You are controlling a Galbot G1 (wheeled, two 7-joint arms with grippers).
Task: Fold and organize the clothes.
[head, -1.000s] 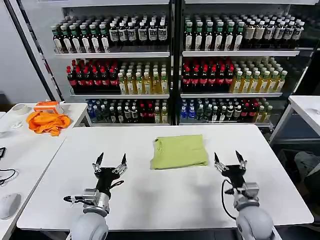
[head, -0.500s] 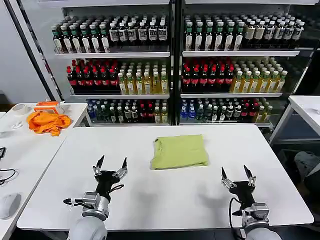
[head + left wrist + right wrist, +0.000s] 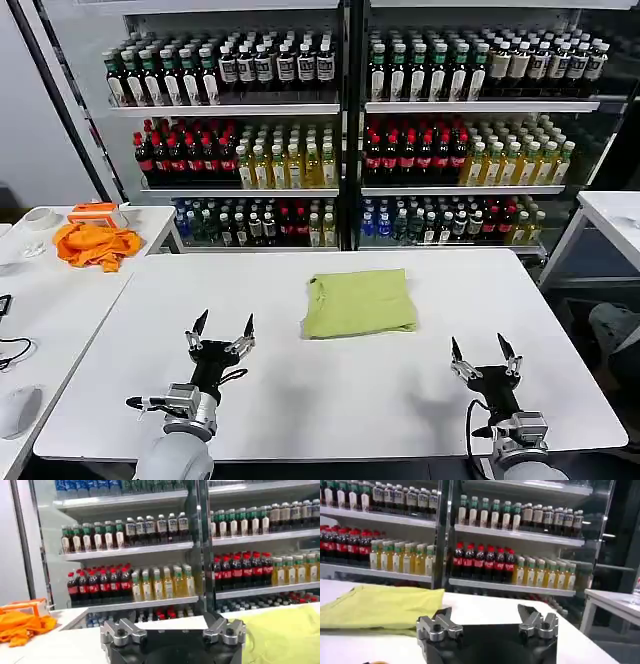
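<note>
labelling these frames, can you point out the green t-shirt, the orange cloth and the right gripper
green T-shirt (image 3: 360, 302), head view, middle of the folded top face
orange cloth (image 3: 95, 244), head view, centre of the crumpled heap on the side table
right gripper (image 3: 484, 352), head view, midway between its open fingertips

T-shirt (image 3: 359, 303): matt cotton-like cloth | table (image 3: 300, 390): smooth white, slight sheen | bottles (image 3: 270, 160): glossy
</note>
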